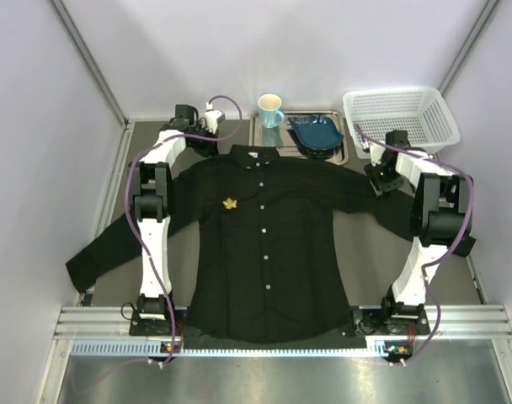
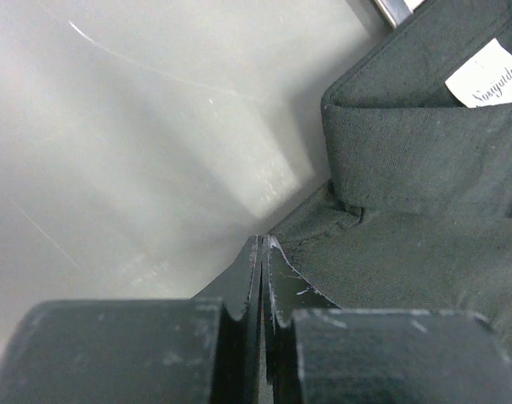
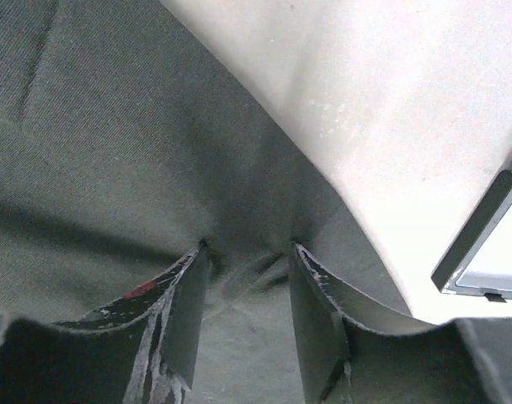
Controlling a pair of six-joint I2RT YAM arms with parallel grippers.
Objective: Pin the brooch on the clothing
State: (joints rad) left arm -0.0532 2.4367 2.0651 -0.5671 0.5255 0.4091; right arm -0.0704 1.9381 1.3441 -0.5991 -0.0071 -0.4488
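Note:
The clothing (image 1: pixel 264 244), a black button-up shirt, lies flat and face up on the table with its sleeves spread. The brooch (image 1: pixel 230 203), a small golden leaf, rests on its chest left of the white buttons. My left gripper (image 1: pixel 207 128) is shut at the shirt's shoulder edge beside the collar (image 2: pixel 424 151); its jaws (image 2: pixel 263 240) meet with no cloth visible between them. My right gripper (image 1: pixel 381 178) stands open on the right sleeve. Both its tips press into the fabric (image 3: pixel 113 151), and the cloth wrinkles between them (image 3: pixel 248 246).
A blue-green mug (image 1: pixel 270 109) and a metal tray (image 1: pixel 261 135) holding a dark blue dish (image 1: pixel 317 133) sit behind the collar. A white plastic basket (image 1: pixel 399 114) stands at the back right. The corner of a black-framed object shows near my right fingers.

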